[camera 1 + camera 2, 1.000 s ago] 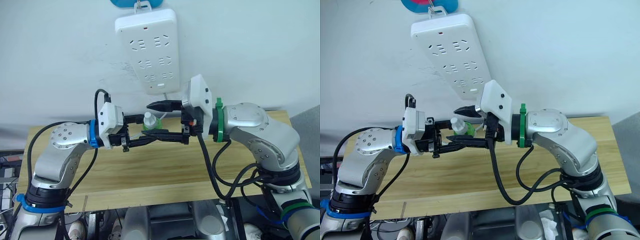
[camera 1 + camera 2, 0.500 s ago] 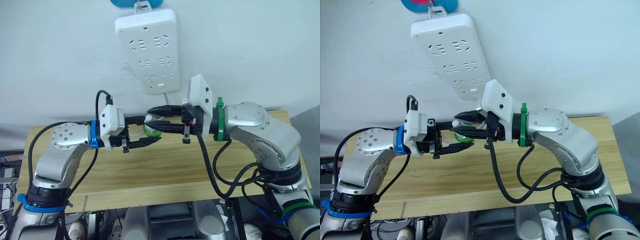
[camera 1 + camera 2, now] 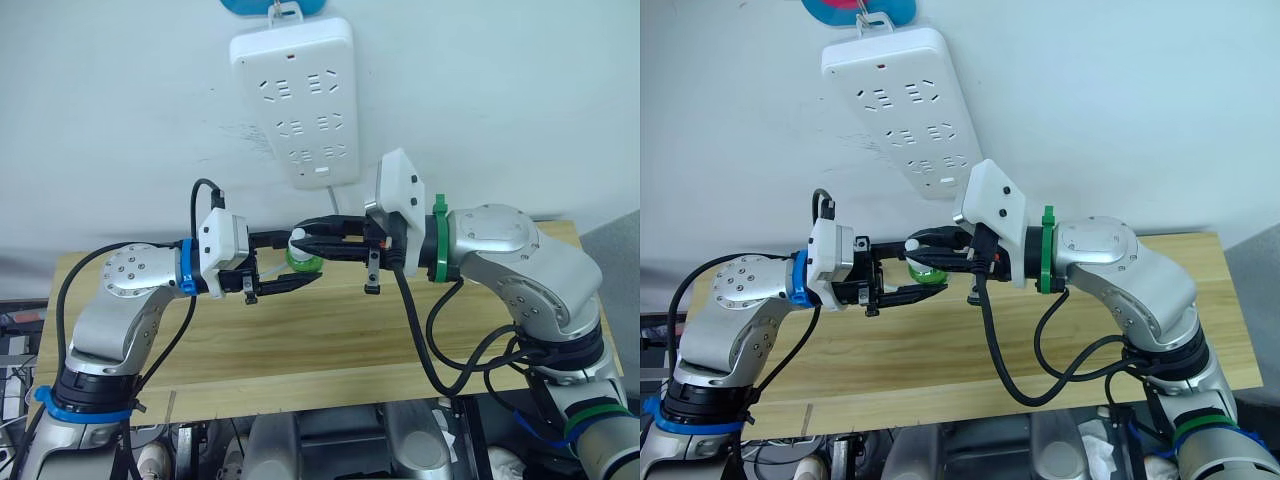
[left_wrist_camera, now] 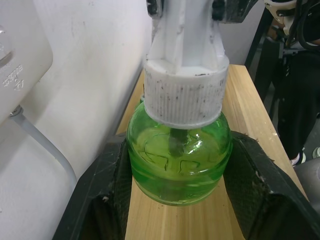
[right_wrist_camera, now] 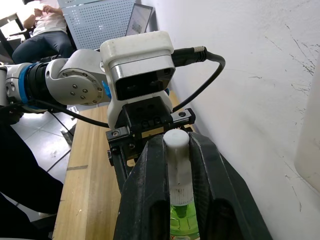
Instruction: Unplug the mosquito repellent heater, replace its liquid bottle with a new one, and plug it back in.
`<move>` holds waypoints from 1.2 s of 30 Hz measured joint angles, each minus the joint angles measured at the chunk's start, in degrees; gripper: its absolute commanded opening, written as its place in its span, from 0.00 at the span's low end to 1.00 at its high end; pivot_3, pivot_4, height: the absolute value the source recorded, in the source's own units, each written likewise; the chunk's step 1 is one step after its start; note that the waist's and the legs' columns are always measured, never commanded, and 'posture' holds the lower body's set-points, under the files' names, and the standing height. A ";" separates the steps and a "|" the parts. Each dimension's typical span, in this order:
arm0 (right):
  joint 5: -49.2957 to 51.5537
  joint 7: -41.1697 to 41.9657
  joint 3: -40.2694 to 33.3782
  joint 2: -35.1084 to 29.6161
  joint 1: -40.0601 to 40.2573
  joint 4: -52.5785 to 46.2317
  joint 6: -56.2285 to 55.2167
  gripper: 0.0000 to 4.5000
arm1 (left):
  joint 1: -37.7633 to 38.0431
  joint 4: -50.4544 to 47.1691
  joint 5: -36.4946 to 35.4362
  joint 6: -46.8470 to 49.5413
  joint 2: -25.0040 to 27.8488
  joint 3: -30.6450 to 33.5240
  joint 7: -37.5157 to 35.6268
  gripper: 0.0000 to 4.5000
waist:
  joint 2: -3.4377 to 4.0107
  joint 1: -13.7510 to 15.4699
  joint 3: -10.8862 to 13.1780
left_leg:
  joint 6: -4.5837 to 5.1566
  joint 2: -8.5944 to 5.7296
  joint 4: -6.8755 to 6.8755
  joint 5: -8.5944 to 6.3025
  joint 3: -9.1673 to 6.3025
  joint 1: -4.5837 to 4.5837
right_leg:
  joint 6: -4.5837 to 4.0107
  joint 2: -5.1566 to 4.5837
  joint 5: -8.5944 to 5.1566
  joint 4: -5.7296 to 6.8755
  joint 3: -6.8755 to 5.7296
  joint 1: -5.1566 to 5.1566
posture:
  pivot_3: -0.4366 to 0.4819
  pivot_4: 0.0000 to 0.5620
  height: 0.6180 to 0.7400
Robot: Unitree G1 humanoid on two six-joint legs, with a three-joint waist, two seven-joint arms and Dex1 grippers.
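While the left end effector (image 3: 283,264) grips the new one (image 4: 178,167); the right end effector (image 5: 176,165) pinches its white cap (image 4: 186,95); uncapping seems underway, fitting and replugging remain.

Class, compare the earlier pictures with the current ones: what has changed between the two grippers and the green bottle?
The right gripper closed its fingers on the white cap of the green bottle. The left gripper stayed clamped on the bottle's body, and the power strip is unchanged.

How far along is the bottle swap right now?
Done: no heater sits in the power strip on the wall. In hand: the left tool grips the green body of the new bottle while the right tool pinches its white cap, apparently to unscrew it. Left: fitting the bottle and plugging back in.
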 measured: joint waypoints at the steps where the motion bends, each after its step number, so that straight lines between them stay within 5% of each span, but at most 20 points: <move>1: 0.00 0.09 0.00 -0.02 0.00 0.00 0.00 0.05 | -0.02 0.03 0.02 -0.04 0.00 0.00 -0.11 0.49 | 0.00 0.00 0.00 | 0.00 0.00 0.00 0.00 0.00 0.00 | 0.00 0.00 0.00 0.00 0.00 0.00 | 0.27 0.69 1.00; 36: 2.12 1.51 -4.66 -5.49 -1.83 0.14 0.29 0.05 | 6.23 10.76 4.99 -13.18 -1.43 -1.58 -3.52 0.49 | -0.01 -0.46 -0.27 | 0.00 0.00 0.04 0.00 0.01 0.00 | 0.00 -0.02 0.00 -0.01 0.00 -0.02 | 0.17 0.62 1.00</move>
